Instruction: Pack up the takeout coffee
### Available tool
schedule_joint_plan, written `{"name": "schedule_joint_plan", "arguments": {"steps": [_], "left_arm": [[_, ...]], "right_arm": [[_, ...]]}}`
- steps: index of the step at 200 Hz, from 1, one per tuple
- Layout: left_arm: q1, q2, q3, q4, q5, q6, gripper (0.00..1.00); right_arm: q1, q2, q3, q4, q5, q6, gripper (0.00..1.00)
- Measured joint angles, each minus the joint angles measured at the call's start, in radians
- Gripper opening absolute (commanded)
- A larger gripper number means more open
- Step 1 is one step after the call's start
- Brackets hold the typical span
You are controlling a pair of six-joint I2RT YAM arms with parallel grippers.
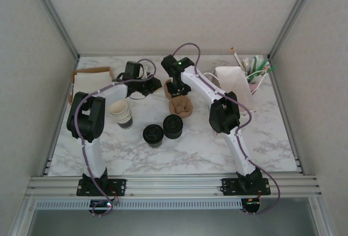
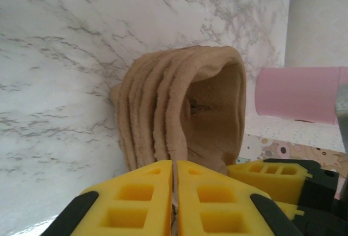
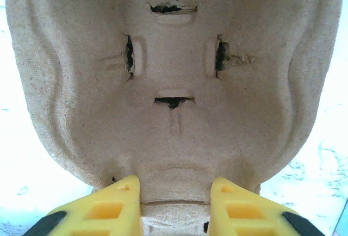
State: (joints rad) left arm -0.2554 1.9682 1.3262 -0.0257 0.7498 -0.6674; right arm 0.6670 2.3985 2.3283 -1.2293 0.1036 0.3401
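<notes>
The right claw (image 3: pixel 175 184) pinches the middle bridge of the stacked pulp carriers (image 3: pixel 174 56). The left claw (image 2: pixel 175 164) is pressed together at their edge. The lidded takeout coffee (image 1: pixel 153 135) stands on the counter (image 1: pixel 217 143), just below the top view's centre.

No lettering, brand, number or sign can be read anywhere. The nearest thing to print is a patterned sheet (image 2: pixel 283 151) at about four o'clock in the left wrist view, just below the pink container (image 2: pixel 299 101). It carries small cartoon-like figures and dots in pale colours, too blurred to tell whether any letters stand among them.
</notes>
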Motion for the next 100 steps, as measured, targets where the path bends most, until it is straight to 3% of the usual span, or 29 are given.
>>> {"name": "schedule_joint_plan", "arguments": {"steps": [100], "left_arm": [[-0.026, 0.003, 0.000, 0.074, 0.052, -0.056, 0.24]], "right_arm": [[0.000, 0.000, -0.005, 0.007, -0.002, 0.000, 0.27]]}}
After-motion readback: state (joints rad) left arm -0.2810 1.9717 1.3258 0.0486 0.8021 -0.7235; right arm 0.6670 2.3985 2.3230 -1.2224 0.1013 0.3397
